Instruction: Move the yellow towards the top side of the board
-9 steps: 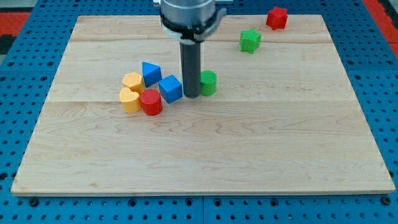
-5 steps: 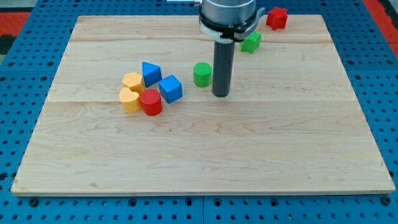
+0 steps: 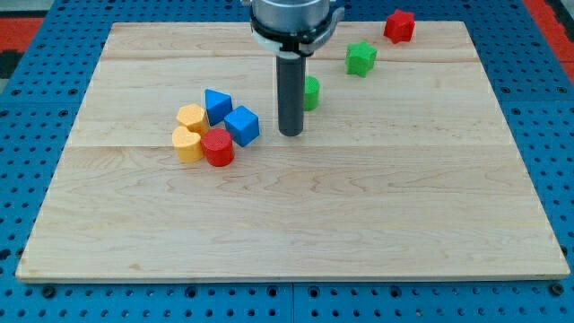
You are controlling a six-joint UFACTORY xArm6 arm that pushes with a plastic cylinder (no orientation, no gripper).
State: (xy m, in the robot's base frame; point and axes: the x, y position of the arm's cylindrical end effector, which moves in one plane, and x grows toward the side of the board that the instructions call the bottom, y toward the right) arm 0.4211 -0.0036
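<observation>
Two yellow blocks sit at the board's left: a hexagonal one (image 3: 191, 117) and a rounded one (image 3: 186, 144) just below it. They touch a blue triangular block (image 3: 218, 105), a blue cube (image 3: 242, 126) and a red cylinder (image 3: 217, 147) in one cluster. My tip (image 3: 290, 133) rests on the board to the right of the blue cube, apart from it. A green cylinder (image 3: 310, 92) is partly hidden behind the rod, toward the view's top.
A green star-shaped block (image 3: 360, 58) and a red block (image 3: 399, 25) lie near the board's top right. The wooden board (image 3: 296, 224) lies on a blue pegboard surface.
My tip swung right past the green cylinder, then came back left. The green cylinder has been pushed up and to the right. The cluster has barely moved.
</observation>
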